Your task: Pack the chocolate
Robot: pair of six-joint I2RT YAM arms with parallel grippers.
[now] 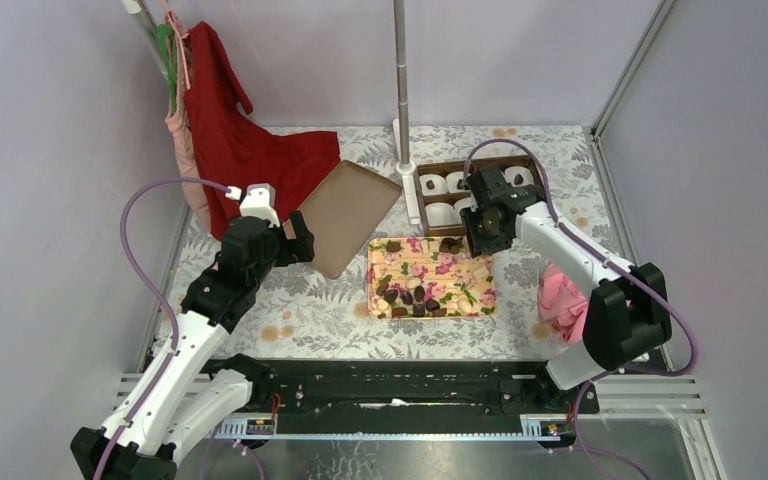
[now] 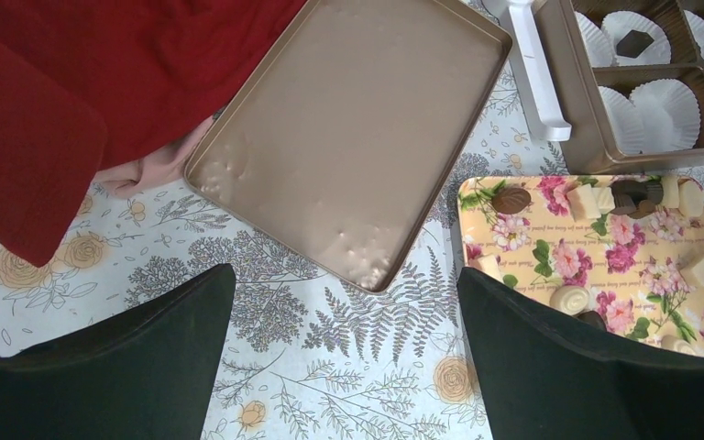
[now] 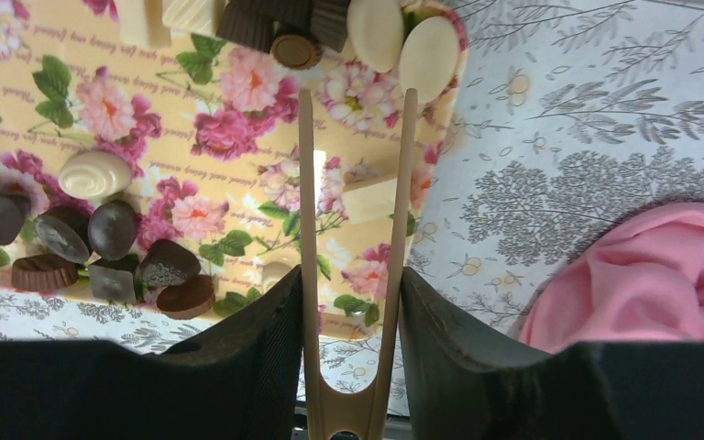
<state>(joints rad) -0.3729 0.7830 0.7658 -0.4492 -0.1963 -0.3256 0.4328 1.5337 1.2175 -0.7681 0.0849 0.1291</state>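
Grips the tongs (image 3: 306, 211) tight in the right gripper (image 3: 348, 307), tips apart just above the flowered tray (image 3: 110, 110). Holds the left gripper (image 2: 344, 316) wide and empty, left of the tray, beside the flat lid (image 2: 348, 137). Finds the chocolate (image 3: 115, 227) lying loose on the tray, a few pieces already in the box (image 2: 573, 92) behind the tray. Best to lower the tips around one piece only, squeeze softly, lift straight up, then drop it into an empty paper cup without bumping its neighbours.
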